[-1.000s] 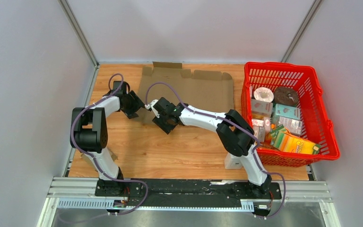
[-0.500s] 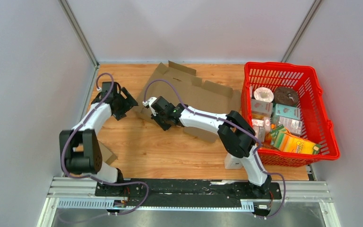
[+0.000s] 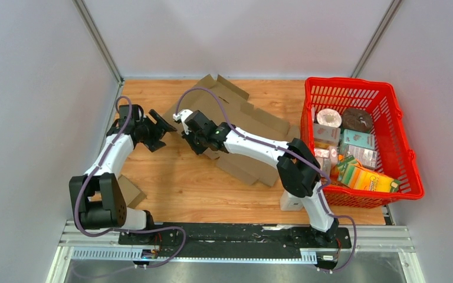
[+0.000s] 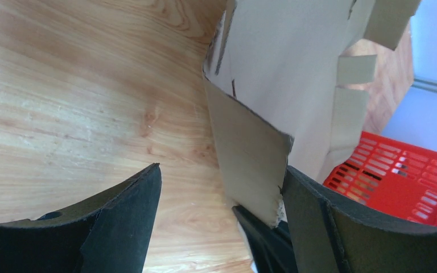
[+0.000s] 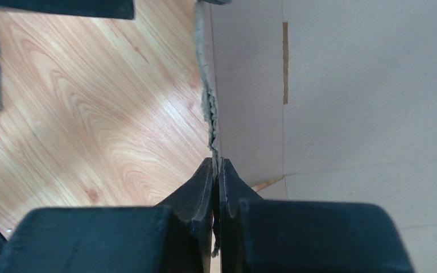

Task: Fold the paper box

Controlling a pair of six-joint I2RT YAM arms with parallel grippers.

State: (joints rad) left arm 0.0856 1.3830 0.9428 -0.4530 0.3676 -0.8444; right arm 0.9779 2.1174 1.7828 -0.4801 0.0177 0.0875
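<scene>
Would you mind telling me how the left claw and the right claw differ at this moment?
The left claw stands wide open; the right claw is pinched shut. The right claw clamps a torn edge of the paper box, while the left claw only has a flap between its fingers, ungripped. Both sit at the box's left end, above the wooden table.
</scene>
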